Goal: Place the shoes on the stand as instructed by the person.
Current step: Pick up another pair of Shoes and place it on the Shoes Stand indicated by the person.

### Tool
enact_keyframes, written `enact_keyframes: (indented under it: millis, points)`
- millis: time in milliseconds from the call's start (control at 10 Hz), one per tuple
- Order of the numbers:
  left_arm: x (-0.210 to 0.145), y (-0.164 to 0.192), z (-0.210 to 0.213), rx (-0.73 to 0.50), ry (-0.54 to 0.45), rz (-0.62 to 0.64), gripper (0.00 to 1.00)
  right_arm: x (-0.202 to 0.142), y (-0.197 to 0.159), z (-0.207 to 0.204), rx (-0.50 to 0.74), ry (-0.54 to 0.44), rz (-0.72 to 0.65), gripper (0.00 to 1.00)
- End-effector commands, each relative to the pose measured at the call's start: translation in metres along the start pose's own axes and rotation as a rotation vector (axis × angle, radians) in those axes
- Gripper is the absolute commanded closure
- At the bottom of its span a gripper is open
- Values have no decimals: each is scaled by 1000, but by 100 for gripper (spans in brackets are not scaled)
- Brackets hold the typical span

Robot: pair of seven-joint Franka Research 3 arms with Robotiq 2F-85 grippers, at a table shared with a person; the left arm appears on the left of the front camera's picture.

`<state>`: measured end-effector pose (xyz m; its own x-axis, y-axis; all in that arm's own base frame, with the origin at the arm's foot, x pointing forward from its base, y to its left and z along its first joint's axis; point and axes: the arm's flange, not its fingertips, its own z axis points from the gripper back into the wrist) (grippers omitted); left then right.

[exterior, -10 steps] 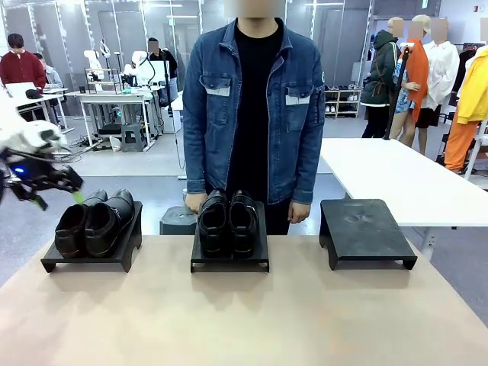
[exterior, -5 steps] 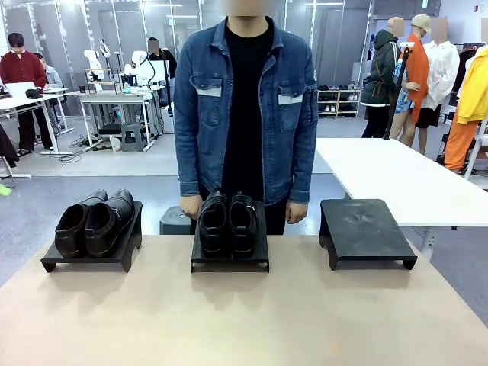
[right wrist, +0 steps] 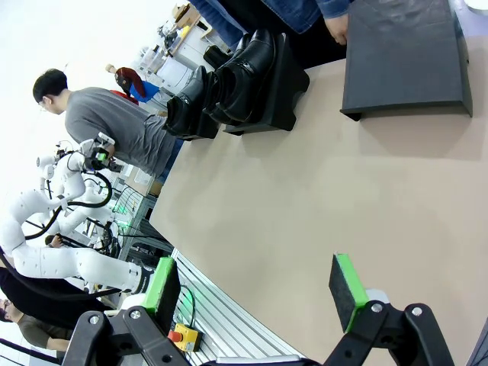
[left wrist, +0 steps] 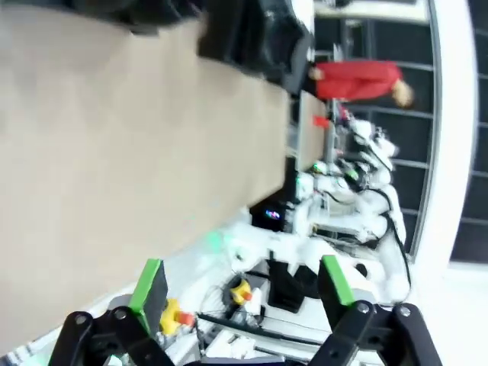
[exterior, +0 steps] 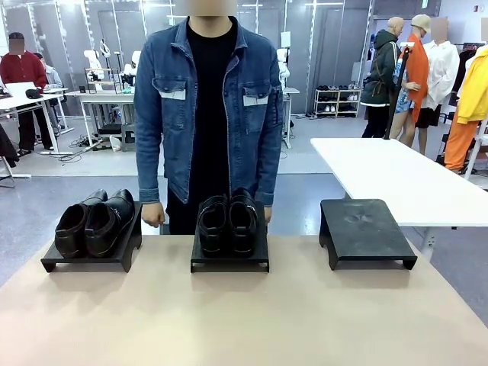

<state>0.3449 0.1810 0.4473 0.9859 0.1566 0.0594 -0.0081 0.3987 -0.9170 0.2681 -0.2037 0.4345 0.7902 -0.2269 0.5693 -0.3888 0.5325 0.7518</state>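
Shoes (exterior: 227,223) are seen heels toward the robot on middle stand (exterior: 229,260); right stand (exterior: 366,229) is bare. Left gripper (left wrist: 242,287) and right gripper (right wrist: 255,291) are spread wide, holding nothing.

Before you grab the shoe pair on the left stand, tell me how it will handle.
The left pair of shoes looks like glossy leather, so the pads may slip on the uppers. The shoes hold their shape, so they are probably fairly stiff. They are two separate shoes side by side on the left stand; gripping one may nudge the other toward the edge.
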Motion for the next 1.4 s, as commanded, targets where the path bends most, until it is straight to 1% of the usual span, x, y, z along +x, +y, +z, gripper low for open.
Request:
enact_keyframes:
  millis: [0,100,300,400,500,600,1300]
  points:
    - [-15,24,-1,-149,110,5,0,1,0,2,13,-15,21,0]
    - [-19,31,-7,-174,131,0,0,1,0,2,13,-15,21,0]
    - [-18,33,-10,-237,201,-41,0,1,0,2,13,-15,21,0]
    - [-14,28,-15,-228,175,-31,0,1,0,2,13,-15,21,0]
    - [-7,27,-21,-206,195,-36,0,1,0,2,13,-15,21,0]
    - [-24,33,-23,-221,173,-11,0,1,0,2,13,-15,21,0]
    - [-24,33,-23,-221,173,-11,0,1,0,2,13,-15,21,0]
